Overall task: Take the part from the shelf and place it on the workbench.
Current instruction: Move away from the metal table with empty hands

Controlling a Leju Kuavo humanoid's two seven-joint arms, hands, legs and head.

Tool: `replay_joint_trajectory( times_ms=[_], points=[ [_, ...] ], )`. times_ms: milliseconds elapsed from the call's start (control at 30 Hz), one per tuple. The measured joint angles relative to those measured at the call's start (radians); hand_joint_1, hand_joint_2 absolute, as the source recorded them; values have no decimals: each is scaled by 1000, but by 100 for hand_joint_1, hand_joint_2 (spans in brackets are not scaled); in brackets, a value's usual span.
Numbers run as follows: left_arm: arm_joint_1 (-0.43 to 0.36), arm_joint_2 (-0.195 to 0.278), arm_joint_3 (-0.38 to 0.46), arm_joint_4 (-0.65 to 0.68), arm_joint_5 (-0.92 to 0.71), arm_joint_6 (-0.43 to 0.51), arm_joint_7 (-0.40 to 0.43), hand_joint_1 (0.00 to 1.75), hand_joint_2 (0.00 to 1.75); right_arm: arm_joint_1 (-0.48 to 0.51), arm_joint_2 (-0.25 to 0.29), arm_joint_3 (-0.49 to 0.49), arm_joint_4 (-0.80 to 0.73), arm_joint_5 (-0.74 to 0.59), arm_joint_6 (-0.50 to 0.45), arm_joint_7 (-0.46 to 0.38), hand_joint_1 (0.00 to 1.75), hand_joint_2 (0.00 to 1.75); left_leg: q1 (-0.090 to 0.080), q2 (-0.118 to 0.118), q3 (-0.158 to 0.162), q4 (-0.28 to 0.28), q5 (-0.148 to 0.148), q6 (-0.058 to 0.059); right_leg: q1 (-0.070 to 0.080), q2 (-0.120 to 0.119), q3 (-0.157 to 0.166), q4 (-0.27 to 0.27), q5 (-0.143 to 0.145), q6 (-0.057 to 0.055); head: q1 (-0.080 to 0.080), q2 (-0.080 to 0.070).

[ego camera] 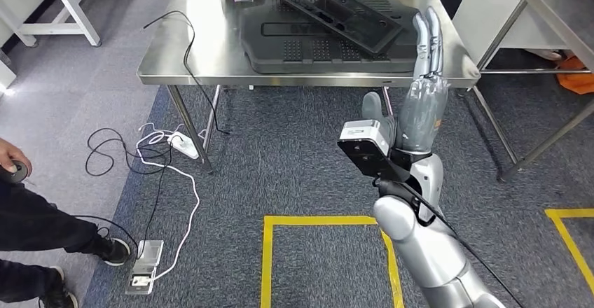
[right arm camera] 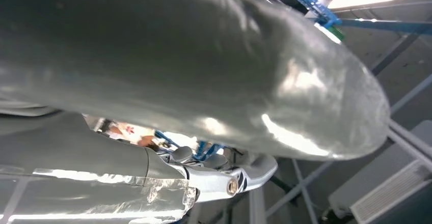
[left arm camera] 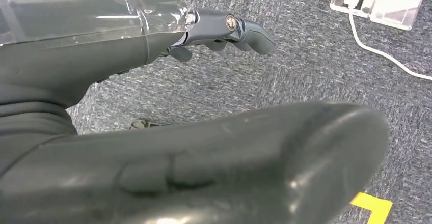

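The right hand (ego camera: 422, 105) was up, fingers straight, holding nothing, near the workbench (ego camera: 189, 49) where the black part (ego camera: 336, 10) lay; the left hand (left arm camera: 153, 147) looked empty too

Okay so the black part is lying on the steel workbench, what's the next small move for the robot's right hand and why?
Probably lower the right hand to the robot's side. It is raised with fingers straight and holds nothing, while the black part lies flat on the steel workbench, so the placing looks finished.

A white power strip (ego camera: 183, 144) is lying under the table's left side, a person's shoe (ego camera: 112, 250) is standing at near left, and yellow floor tape (ego camera: 319, 220) is running near centre.
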Motion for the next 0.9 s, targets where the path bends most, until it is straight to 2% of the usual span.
replay_joint_trajectory(
  times_ms=[67, 100, 133, 167, 200, 233, 267, 367, 400, 433, 533, 567, 600, 633, 700, 733, 767, 867, 900],
  points=[
    [0, 0, 0, 0, 0, 0, 0, 0, 0, 1, -2, 0, 0, 0, 0, 0, 0, 0, -1, 0, -9, 1, 6, 5, -1, 1, -26, 68, -47, 3, 5, 0],
    [1, 0, 0, 0, 0, 0, 0, 0, 0, 3, -4, 0, 0, 0, 0, 0, 0, 0, -2, 1, -20, 2, 12, 7, -2, 2, -48, 134, -81, 6, 8, 0],
    [1, -1, 0, 0, 0, 0, 0, 0, 0, 4, -6, 0, 0, 0, 0, 0, 0, 0, -2, 1, -35, 7, 20, 7, -3, 2, -39, 150, -89, 9, 12, 0],
    [2, -1, 0, 0, 0, 0, 0, 0, 0, 5, -7, 0, 0, 0, 0, 0, 0, 0, -2, 0, -48, 14, 26, 5, -4, 2, -9, 122, -77, 10, 15, 0],
    [1, -2, 0, 0, 0, 0, 0, 0, 0, 6, -8, 0, 0, 0, 0, 0, 0, 0, -4, 0, -61, 22, 32, 0, -3, 3, 28, 70, -57, 10, 18, 0],
    [1, -2, 0, 0, 0, 0, 0, 0, 0, 5, -9, 0, -1, 0, 0, 0, 0, 0, -5, 0, -69, 29, 36, -5, -2, 5, 69, -4, -28, 5, 20, 0],
    [1, -2, 0, 0, 0, 0, 0, 0, 0, 4, -9, 0, -1, -1, 0, 0, 0, 0, -6, -1, -74, 33, 39, -11, 0, 6, 78, -30, -23, 1, 21, 0],
    [2, -2, 0, 0, 0, 0, 0, 0, 0, 5, -9, 0, -2, -5, 0, -1, 0, 0, -6, -2, -82, 38, 46, -30, 2, 6, 66, -32, -10, -20, 20, 0],
    [2, -2, 0, 0, 0, 0, 0, 0, 0, 5, -9, 0, -3, -7, 0, -1, 0, 0, -5, -3, -88, 50, 34, -36, 0, 5, 62, -34, -3, -27, 19, 0],
    [2, -2, 0, 0, 0, 0, 0, 0, 0, 5, -9, 0, -4, -10, 0, -2, 0, 0, -3, -4, -99, 80, 8, -41, -2, 2, 56, -36, 4, -35, 16, 0],
    [2, -2, 0, 0, 0, 0, 0, 0, 0, 5, -9, 0, -6, -15, 0, -3, 0, 0, 0, -4, -157, 255, -109, -54, -1, -2, 31, -34, 22, -46, 7, 0],
    [2, -2, 0, 0, 0, 0, 0, 0, 0, 6, -9, 0, -6, -16, 0, -3, 0, 0, 0, -4, -165, 295, -128, -56, 0, -3, 22, -32, 28, -45, 6, 0],
    [2, -2, 0, 0, 0, 0, 0, 0, 0, 6, -9, 0, -6, -16, 0, -3, 0, 0, 0, -4, -154, 301, -128, -55, 0, -3, 13, -30, 33, -44, 6, 0],
    [2, -2, 0, 0, 0, -1, 0, 0, 0, 6, -9, 0, -7, -16, 0, -2, 0, 0, -1, -4, -124, 265, -111, -52, 1, -3, 6, -27, 37, -42, 6, 0],
    [1, -2, 0, 0, 0, -1, 0, 0, 0, 5, -9, 0, -9, -16, 0, -2, 0, 0, -2, -4, -33, 125, -64, -41, 2, -4, -4, -22, 43, -36, 5, 0],
    [1, -2, 0, 0, 0, -1, 0, 0, 0, 5, -9, 0, -11, -16, 0, -2, 0, 0, -5, -4, -1, 66, -47, -35, 3, -4, -7, -20, 46, -32, 5, 0],
    [0, -2, 0, 0, 0, -1, 0, 0, 0, 5, -9, 0, -12, -16, 0, -1, 0, 0, -7, -3, 16, 32, -39, -30, 3, -4, -9, -18, 49, -28, 5, 0],
    [2, -3, 0, 0, 0, -1, 0, 0, 0, 5, -10, 0, -15, -16, 0, 2, 0, 0, -10, -1, 11, 17, -24, -13, 2, -6, -13, -18, 57, -11, 4, 0],
    [2, -3, 0, 0, 0, -1, 0, 0, 0, 5, -11, 0, -16, -16, 0, 4, 0, 0, -8, 0, 8, 12, -15, -6, 1, -4, -17, -12, 49, -5, 5, 0]
  ],
)
